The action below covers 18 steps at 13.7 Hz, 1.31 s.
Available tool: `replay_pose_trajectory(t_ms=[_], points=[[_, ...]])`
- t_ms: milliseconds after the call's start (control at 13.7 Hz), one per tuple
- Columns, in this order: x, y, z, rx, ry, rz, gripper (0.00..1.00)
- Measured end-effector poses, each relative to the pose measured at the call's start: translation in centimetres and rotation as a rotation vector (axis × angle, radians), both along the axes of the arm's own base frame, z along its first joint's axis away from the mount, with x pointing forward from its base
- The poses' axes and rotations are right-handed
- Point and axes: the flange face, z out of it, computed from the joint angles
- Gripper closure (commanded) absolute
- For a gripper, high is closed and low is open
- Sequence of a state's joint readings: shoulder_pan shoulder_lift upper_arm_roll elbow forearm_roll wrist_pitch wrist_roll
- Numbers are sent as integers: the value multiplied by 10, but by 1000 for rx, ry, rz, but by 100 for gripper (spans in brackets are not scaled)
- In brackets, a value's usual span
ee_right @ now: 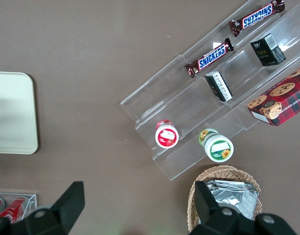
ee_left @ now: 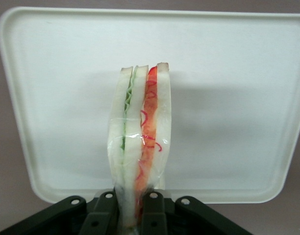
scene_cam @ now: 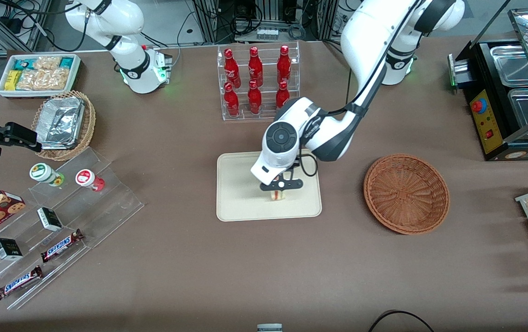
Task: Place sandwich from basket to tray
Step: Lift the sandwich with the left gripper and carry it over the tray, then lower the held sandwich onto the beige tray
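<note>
My left gripper [scene_cam: 279, 190] hangs over the cream-beige tray [scene_cam: 236, 203], shut on the sandwich [scene_cam: 277, 195]. In the left wrist view the wrapped sandwich [ee_left: 140, 142] stands on edge, white bread with a green and a red-orange layer, clamped between my black fingers [ee_left: 152, 215], with the tray [ee_left: 228, 98] directly under it. I cannot tell whether the sandwich touches the tray. The reddish-brown basket [scene_cam: 406, 192] sits empty beside the tray, toward the working arm's end of the table.
A clear rack of red bottles [scene_cam: 257, 80] stands farther from the front camera than the tray. Toward the parked arm's end are a tan basket of foil trays [scene_cam: 63, 122], a snack bin [scene_cam: 38, 74] and an acrylic display [scene_cam: 56, 230] with candy bars.
</note>
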<state>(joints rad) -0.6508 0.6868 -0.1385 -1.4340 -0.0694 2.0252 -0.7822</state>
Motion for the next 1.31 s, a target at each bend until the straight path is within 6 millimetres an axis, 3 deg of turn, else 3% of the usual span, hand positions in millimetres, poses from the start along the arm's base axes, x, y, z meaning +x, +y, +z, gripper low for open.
replay_pose_trajectory(t_ms=[219, 437, 1311], points=[[-13, -20, -21, -19, -8, -10, 100], [-17, -27, -33, -20, -8, -3, 100], [-11, -24, -31, 24, -55, 0, 100]])
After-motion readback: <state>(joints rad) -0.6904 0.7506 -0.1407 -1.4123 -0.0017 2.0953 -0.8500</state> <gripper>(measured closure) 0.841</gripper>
